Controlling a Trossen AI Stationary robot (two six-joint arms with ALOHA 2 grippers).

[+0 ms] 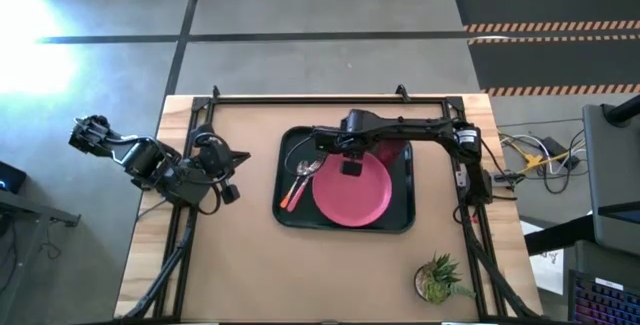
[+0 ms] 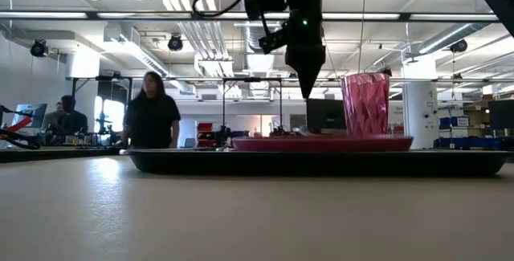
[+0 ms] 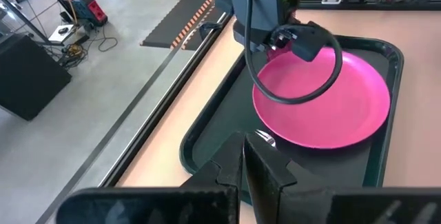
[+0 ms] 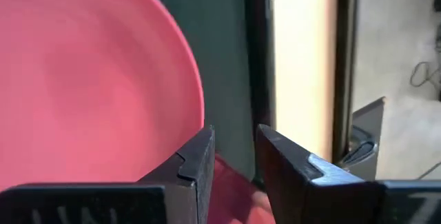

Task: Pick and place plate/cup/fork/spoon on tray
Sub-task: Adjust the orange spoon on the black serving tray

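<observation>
Four pieces of tableware all lie inside the tray point(image 1: 284, 203), the biggest thing on the table point(image 1: 330, 275) — dark, rectangular, rounded at the corners, sitting at the middle of the tabletop. Most of its floor is taken by the plate point(image 1: 358, 197), flat and pink-red, toward the tray's right and near side. Above the plate's far edge hangs the right gripper point(image 1: 351, 163), its arm reaching in from the table's right edge; in the right wrist view its two fingers point(image 4: 196, 162) stand a narrow gap apart with nothing between them, the tray and the cup showing below. In the low view the gripper points straight down, clear of the plate. The cup point(image 2: 365, 104) stands upright on the tray just beside that gripper, seen best in the low view; from above the arm hides most of it. Left of the plate lie the spoon point(image 1: 292, 195) and the fork point(image 1: 305, 173), close together, handles angled toward the tray's left rim.

The left gripper point(image 1: 222, 170) waits well apart at the table's left side, fingers closed together and holding nothing.

A small potted plant point(image 1: 438, 279) sits at the near right corner.
</observation>
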